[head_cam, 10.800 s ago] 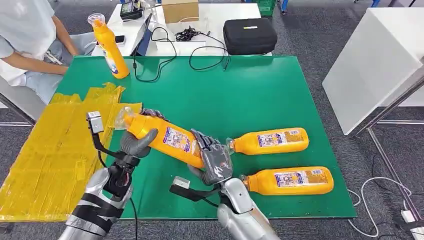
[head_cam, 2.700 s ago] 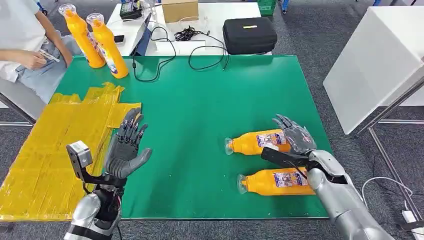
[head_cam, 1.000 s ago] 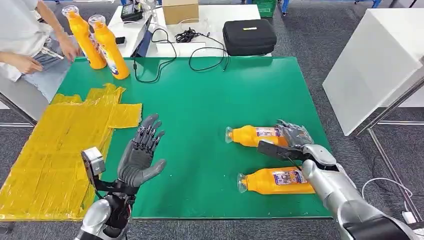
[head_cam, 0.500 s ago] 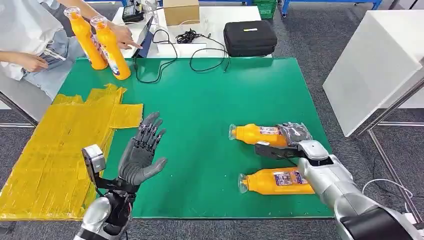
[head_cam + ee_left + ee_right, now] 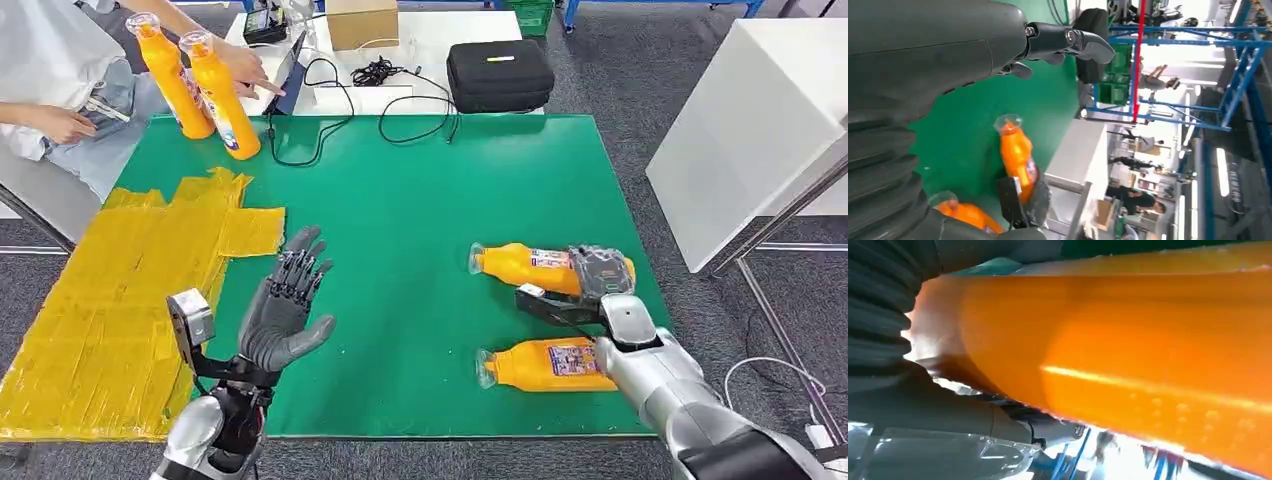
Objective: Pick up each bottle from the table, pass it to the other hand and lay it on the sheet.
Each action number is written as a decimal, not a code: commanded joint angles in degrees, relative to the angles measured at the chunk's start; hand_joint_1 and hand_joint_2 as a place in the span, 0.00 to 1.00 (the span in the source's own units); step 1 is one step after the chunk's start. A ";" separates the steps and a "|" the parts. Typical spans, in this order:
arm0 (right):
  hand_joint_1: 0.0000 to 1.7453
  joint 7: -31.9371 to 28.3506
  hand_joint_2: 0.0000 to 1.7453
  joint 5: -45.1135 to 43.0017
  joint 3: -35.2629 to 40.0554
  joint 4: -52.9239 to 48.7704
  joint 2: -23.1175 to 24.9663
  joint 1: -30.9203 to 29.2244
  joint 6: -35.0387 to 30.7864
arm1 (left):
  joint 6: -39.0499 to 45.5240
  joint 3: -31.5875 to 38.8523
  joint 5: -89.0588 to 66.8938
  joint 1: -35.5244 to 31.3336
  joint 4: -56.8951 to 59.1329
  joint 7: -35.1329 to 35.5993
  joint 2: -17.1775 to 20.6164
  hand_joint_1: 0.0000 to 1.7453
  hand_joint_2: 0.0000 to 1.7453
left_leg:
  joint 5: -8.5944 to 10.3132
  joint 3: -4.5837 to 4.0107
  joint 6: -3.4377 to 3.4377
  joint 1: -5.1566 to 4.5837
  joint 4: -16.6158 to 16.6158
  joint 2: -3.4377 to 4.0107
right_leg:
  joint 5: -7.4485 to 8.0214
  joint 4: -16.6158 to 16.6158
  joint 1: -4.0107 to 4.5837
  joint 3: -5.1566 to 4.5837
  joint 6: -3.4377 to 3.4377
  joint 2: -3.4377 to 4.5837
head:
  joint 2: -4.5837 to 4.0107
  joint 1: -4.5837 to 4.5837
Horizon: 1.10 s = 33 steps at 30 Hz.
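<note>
Grey carpet surrounds a green table (image 5: 450, 170), with a crinkled yellow sheet (image 5: 110, 300) spread over its left side. At the back, a white desk (image 5: 420, 40) carries a black case (image 5: 499, 70), a cardboard box (image 5: 360, 20) and loose cables (image 5: 375, 68).

Two orange bottles lie on their sides on the right half of the green surface, caps pointing left. Both carry small white-and-blue labels, but the printing is too small to read. The far bottle (image 5: 525, 266) has the right hand (image 5: 598, 272) wrapped around its base end, fingers closed over it; the right wrist view shows its orange body pressed close against the grey thumb. The near bottle (image 5: 545, 365) lies just in front, partly under the right forearm.

The left hand (image 5: 280, 312) is held up near the sheet's edge, palm turned toward the bottles, fingers spread and holding nothing, well apart from both.

Two more orange bottles (image 5: 195, 85) stand upright at the far left corner, beside a seated person (image 5: 50, 70) whose hand (image 5: 245, 70) reaches behind them.
</note>
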 commanded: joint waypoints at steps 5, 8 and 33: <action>1.00 -10.82 1.00 -8.61 -26.01 -32.11 8.74 18.06 -11.29 | -0.39 -0.37 -3.48 2.97 -2.52 0.26 0.11 0.00 1.00 | -0.21 0.16 -0.03 0.13 -0.04 0.08 | -0.23 -0.02 0.14 0.09 0.06 0.01 | 0.00 0.00; 1.00 -10.82 1.00 -8.63 -26.14 -32.12 8.66 17.97 -11.08 | -0.39 -0.38 -3.50 2.88 -2.46 0.26 0.07 0.00 1.00 | -0.17 -0.06 0.01 0.09 -0.04 0.04 | -0.22 0.00 0.08 -0.04 0.06 0.01 | 0.00 -0.02; 1.00 -32.92 1.00 -54.16 -18.09 -53.02 18.37 26.76 14.40 | 0.39 -7.21 -3.90 -7.91 -0.26 0.99 3.47 0.00 1.00 | -0.14 -0.24 0.00 0.03 0.01 -0.02 | -0.21 0.04 0.05 -0.29 0.04 -0.07 | 0.00 0.02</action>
